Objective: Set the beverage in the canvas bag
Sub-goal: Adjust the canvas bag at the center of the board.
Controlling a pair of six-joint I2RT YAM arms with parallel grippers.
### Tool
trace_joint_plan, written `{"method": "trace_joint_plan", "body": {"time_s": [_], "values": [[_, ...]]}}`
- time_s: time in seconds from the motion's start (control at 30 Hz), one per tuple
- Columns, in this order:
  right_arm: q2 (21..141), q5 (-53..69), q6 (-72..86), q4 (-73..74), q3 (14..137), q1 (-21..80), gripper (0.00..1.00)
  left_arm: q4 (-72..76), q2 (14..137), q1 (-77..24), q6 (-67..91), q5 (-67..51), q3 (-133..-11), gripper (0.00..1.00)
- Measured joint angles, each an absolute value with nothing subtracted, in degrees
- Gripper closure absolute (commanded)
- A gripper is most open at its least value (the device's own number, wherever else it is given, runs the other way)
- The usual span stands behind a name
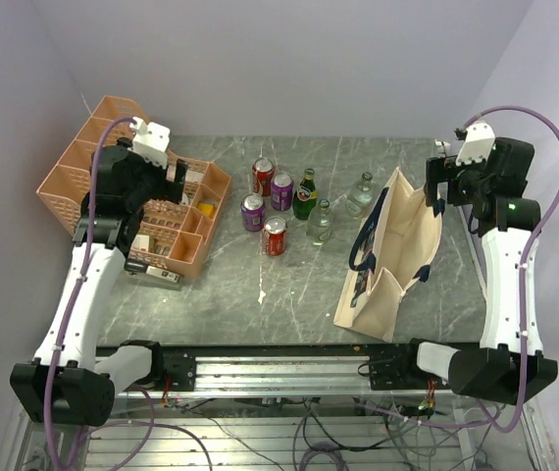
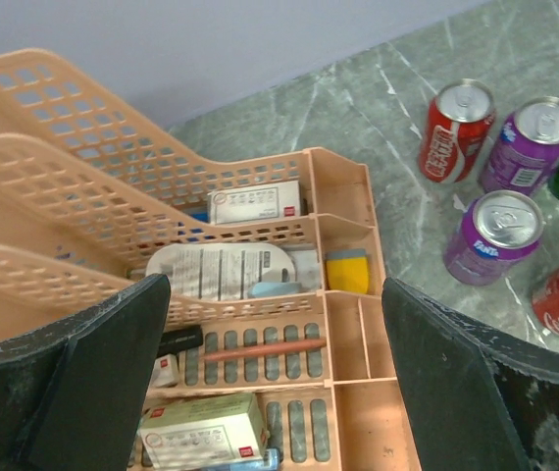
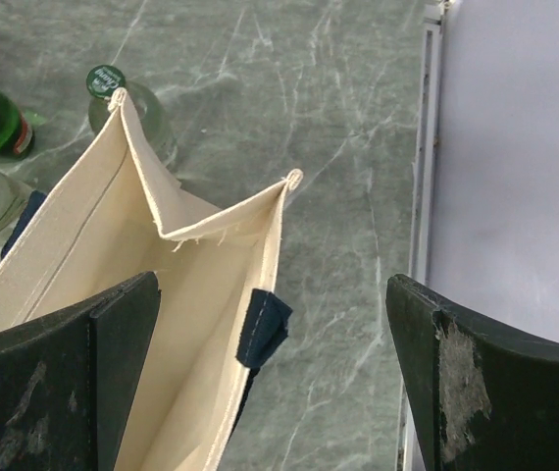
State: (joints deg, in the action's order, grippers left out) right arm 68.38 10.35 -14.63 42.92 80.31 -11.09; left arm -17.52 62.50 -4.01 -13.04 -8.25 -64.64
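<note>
Right fingers hang spread wide over the open canvas bag.

Left arm raised, reaching to the far left; left gripper jaws spread wide. Right arm upright at far right; right gripper jaws spread wide.

Cream canvas bag, navy handles, orange trays.
</note>
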Motion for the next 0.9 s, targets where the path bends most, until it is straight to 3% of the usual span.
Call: {"method": "trace_joint_plan", "body": {"time_s": [0.27,0.9], "values": [[71.1,15.3,-18.6,44.9,80.1,-11.1,0.0,-17.4,64.1,-9.9,-15.5,-8.7,-64.6,0.0],[82.8,20.5,-50.0,52.1,86.0,-10.6,0.01,-17.4,67.8,-11.9,-18.4,-11.7,-64.6,0.0]]}}
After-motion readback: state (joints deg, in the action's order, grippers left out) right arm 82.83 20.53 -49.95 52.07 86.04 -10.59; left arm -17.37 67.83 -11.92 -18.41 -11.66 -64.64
